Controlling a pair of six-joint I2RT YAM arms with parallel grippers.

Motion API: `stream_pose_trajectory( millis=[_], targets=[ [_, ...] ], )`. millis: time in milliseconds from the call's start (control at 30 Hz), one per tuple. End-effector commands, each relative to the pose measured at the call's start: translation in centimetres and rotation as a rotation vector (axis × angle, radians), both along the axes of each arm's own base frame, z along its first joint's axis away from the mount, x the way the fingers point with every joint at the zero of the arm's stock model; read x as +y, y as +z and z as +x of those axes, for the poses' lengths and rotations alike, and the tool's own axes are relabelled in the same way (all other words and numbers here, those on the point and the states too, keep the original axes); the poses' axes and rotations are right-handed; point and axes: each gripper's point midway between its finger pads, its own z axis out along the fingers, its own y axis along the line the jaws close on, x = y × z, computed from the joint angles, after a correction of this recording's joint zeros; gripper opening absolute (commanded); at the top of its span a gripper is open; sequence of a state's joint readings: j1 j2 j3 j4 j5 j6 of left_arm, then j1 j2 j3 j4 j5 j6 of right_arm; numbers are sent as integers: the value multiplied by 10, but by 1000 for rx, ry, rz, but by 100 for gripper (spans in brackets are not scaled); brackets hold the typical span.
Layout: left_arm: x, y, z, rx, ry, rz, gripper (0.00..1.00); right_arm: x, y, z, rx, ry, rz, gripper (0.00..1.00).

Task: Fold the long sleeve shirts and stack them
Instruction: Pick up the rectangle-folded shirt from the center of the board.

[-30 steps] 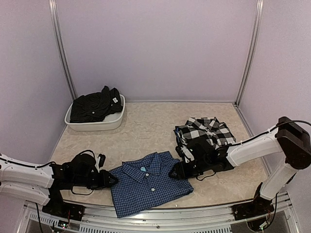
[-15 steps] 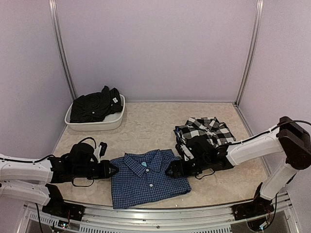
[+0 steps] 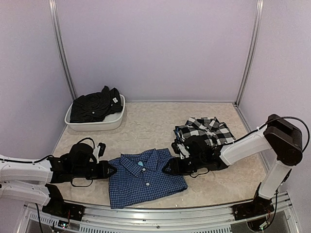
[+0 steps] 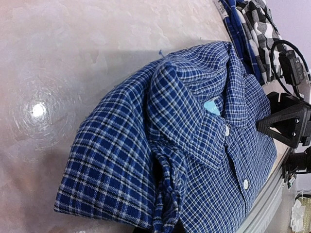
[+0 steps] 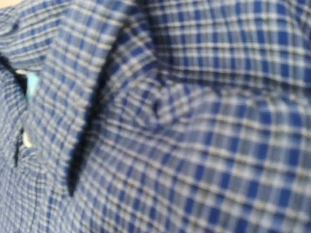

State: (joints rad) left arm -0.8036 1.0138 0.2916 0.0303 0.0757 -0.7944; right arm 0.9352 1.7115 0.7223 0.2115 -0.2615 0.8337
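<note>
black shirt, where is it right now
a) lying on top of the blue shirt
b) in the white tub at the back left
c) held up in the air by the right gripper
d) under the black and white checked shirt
b: the black shirt lies heaped in the white tub at the back left of the table, far from both arms.

Blue fine-check shirt [image 3: 146, 177]: folded, buttoned, collar uppermost, flat on the desk [image 3: 146, 126] at near centre. Black-and-white check shirt [image 3: 206, 130]: loosely folded, just behind to the right. Black shirt [image 3: 95, 106]: crumpled in a white tub [image 3: 104, 124], far left.
</note>
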Motion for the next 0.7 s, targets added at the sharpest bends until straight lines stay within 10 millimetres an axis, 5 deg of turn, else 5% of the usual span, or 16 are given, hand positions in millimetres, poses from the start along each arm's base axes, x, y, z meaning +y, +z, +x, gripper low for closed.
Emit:
stream_pose_trajectory(
  millis=[0, 200, 333, 667],
  targets=[
    [-2, 5, 5, -35, -9, -7, 0, -21, -47, -28, 159, 28, -91, 54],
    [4, 8, 15, -63, 10, 10, 0, -7, -12, -14, 57, 53, -27, 1],
    [4, 21, 25, -91, 20, 1, 0, 2, 17, -1, -16, 68, -10, 0],
    [-16, 92, 62, -226, -10, -9, 0, 2, 91, 34, -178, 52, 21, 0]
  ],
)
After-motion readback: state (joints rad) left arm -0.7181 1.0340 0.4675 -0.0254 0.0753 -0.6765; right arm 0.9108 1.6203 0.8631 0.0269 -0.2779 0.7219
